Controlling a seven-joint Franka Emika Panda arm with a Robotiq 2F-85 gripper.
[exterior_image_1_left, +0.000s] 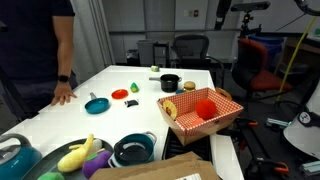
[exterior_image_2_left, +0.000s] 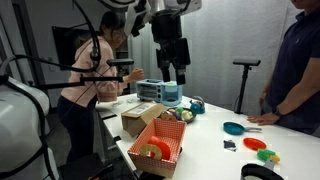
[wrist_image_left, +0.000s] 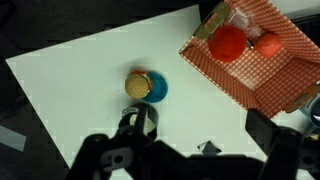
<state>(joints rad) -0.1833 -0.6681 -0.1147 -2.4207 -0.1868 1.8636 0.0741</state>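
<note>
While my pincer (exterior_image_2_left: 173, 78) hangs high over the table (exterior_image_1_left: 120, 75), jaws apart and empty, I'd centre over the black pot (exterior_image_1_left: 170, 83) near the red checkered basket (exterior_image_1_left: 205, 130), then drop straight, clear of its rim.

I see bright, even overhead room light in both exterior views, with mild glare on the white table (exterior_image_1_left: 120, 85). All the pictures are soft and low in detail. In the wrist view, the gripper (wrist_image_left: 198, 148) is a dark, blurred shape close to the lens.
</note>
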